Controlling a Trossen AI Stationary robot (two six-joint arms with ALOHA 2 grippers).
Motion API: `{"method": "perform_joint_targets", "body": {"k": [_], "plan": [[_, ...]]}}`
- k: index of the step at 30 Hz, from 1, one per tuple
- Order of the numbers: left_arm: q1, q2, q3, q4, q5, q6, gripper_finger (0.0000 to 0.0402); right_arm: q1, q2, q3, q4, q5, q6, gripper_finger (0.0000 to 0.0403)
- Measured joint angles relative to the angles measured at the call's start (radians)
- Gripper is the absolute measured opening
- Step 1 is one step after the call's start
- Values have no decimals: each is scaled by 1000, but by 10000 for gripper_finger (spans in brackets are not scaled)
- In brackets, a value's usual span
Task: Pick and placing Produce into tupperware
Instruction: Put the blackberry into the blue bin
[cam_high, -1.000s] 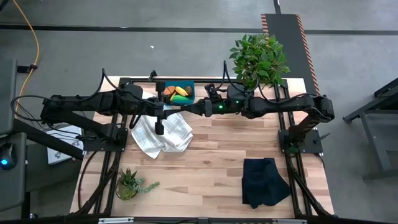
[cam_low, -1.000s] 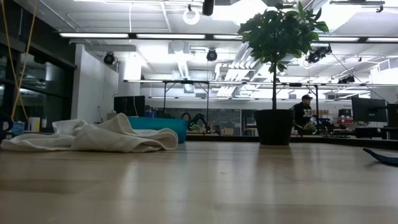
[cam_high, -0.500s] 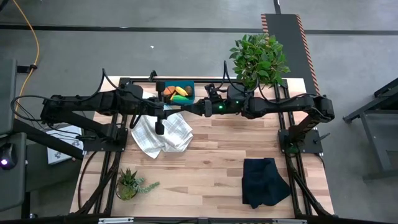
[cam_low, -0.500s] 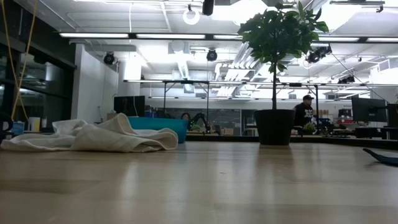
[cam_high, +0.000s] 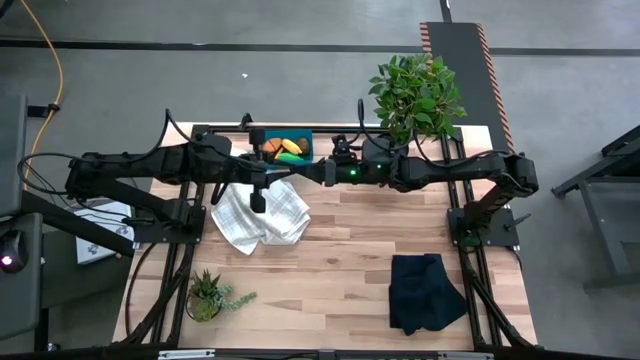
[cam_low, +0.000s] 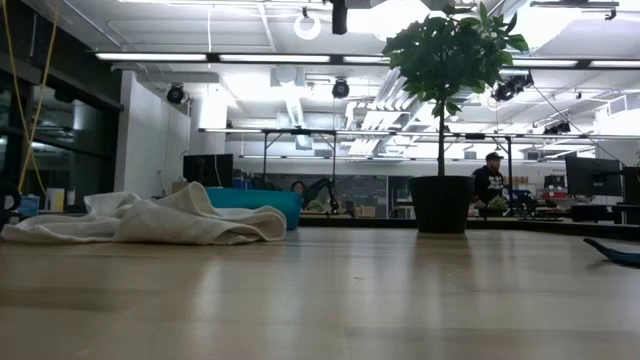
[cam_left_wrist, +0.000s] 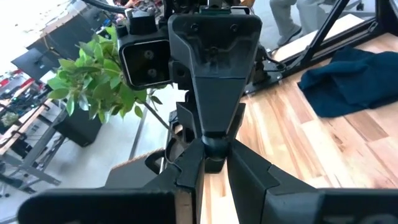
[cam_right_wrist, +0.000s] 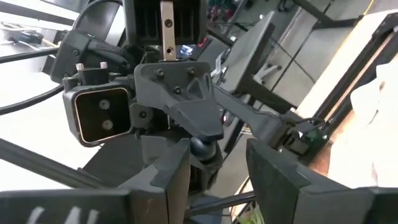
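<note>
A tiny dark berry (cam_left_wrist: 214, 149) hangs in mid-air between my two grippers, which meet tip to tip above the far edge of the white checked cloth (cam_high: 262, 215). My left gripper (cam_left_wrist: 213, 167) is shut on it. My right gripper (cam_right_wrist: 217, 163) faces it from the other side, open, one finger on either side of the berry (cam_right_wrist: 204, 148). Just beyond them stands the teal tupperware (cam_high: 297, 134), holding a yellow banana (cam_high: 292, 147), an orange piece (cam_high: 270, 150) and a green piece (cam_high: 290, 158). My left gripper pinches the dark berry (cam_left_wrist: 214, 149) between the free ends of its two fingers (cam_left_wrist: 186, 177). The fingers come nearly level from the table's left side. The berry is lifted clear, high above the cloth and the table.
A leafy plant in a dark pot (cam_high: 415, 95) stands at the far right. A small spiky plant (cam_high: 207, 295) sits near the front left and a black folded cloth (cam_high: 425, 292) near the front right. A person (cam_low: 490, 180) stands far off in the room.
My right gripper has tipped slightly in place beside the left one. Nothing on the table has moved.
</note>
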Motion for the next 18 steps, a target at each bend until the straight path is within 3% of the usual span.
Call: {"method": "perform_joint_targets", "body": {"k": [10,18], "plan": [[-2,-12,2,-27,-11,-3,53,-2,-5,-1,23,37,-42,142],[-1,-12,2,-60,-99,-3,53,-2,-4,-1,24,50,-56,142]]}}
